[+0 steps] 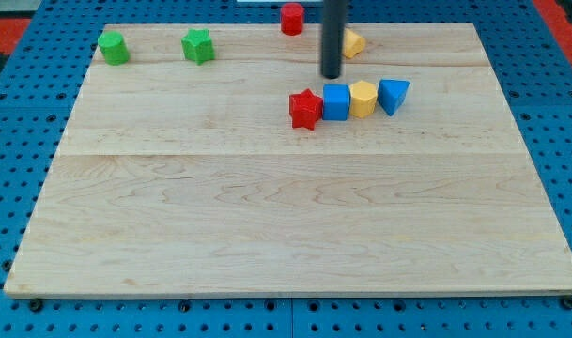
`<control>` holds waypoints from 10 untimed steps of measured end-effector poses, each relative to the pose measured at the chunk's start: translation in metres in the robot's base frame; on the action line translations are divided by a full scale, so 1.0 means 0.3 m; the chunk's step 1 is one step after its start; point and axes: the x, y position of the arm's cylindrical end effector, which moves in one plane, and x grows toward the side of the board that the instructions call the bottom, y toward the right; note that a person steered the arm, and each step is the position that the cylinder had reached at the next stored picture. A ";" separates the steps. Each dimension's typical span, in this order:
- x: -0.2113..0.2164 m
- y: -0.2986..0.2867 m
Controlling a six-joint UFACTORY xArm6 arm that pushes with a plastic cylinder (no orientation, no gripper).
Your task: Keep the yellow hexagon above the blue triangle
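Just one camera here, set up high in front of the wooden board (267,216) and tilted down at it. It's far enough back that the whole board fits, with blue pegboard (23,150) showing around every edge.

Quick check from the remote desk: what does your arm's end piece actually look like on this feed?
Only a straight, smooth, dark grey-black cylindrical rod shows, entering from the view's top. No cables, markings or jaws are visible. My tip is blunt and round, the same width as the shaft.
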 end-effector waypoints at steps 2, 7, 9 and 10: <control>-0.209 0.000; -0.107 -0.087; -0.066 -0.059; 0.098 -0.057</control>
